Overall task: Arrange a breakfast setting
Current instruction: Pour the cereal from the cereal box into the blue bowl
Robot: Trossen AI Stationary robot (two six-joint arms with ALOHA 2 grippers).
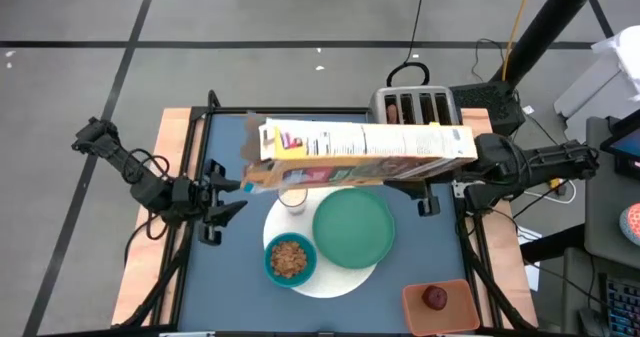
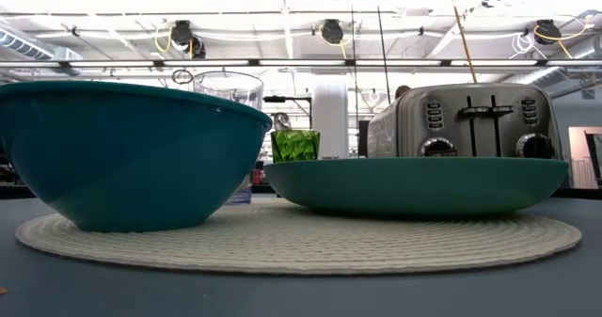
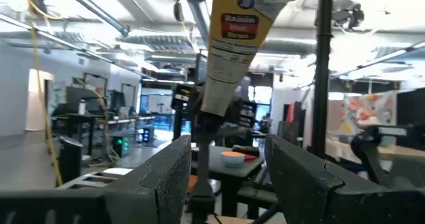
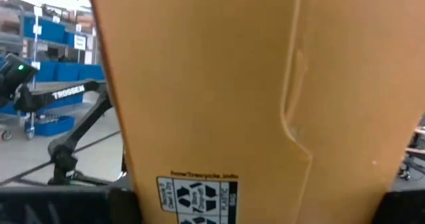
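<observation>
Cereal box hangs lengthwise from the right gripper, apparently clamped at its end; below it sit the teal bowl, green plate and milk glass; left gripper waits beside them, fingers apart.

The cereal box, held out from the right gripper, covers that gripper's fingertips but hardly any of the milk glass beneath it in the high view. In the right wrist view the box fills the picture and hides the table. Beyond the left gripper, the box's top is cut off. The low view crops the teal bowl.
</observation>
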